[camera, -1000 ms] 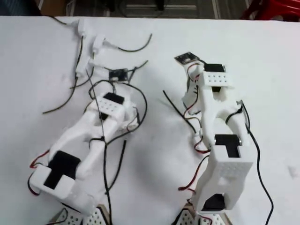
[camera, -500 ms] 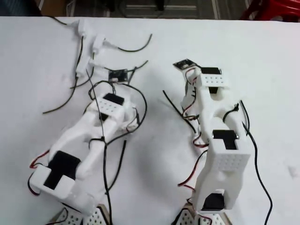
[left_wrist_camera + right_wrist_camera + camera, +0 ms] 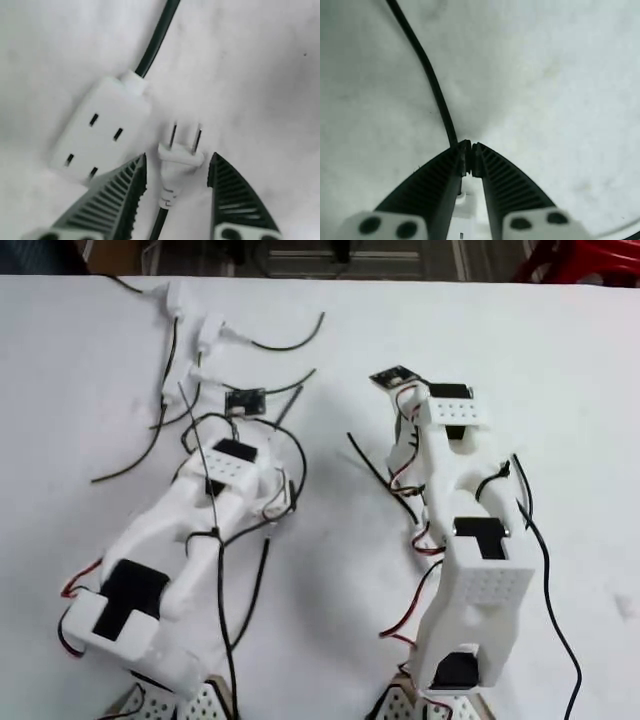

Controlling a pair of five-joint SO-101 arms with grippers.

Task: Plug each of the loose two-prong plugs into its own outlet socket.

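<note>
Item one, my left gripper [image 3: 178, 157]: fingers [image 3: 115, 195] spread wide, holding nothing, one on either side of a loose plug [image 3: 176, 167]. This plug lies flat on the white table [image 3: 260, 75], its body white, its two prongs pointing away from my wrist and its dark cord running back between my fingers; neither finger is seen to touch it. Item two, outlet block [image 3: 97, 135]: white, flat on the table just beside that plug and apart from it, four slots facing up, all of them free, with a dark cord [image 3: 155, 47] leaving its far end. Item three, my right gripper [image 3: 468, 147]: fingers [image 3: 440, 180] closed, tips meeting, with the white body of a second outlet block seen between them, lying on the table; its black lead [image 3: 427, 75] runs out past the tips across the table. Item four, from above: my left arm [image 3: 190, 530] stretches toward the far left of the table and my right arm [image 3: 465, 540] stretches forward over the right part. Item five, more white cord ends [image 3: 210, 333] with dark leads lie scattered near the far left corner; I cannot tell plug from socket among them.
</note>
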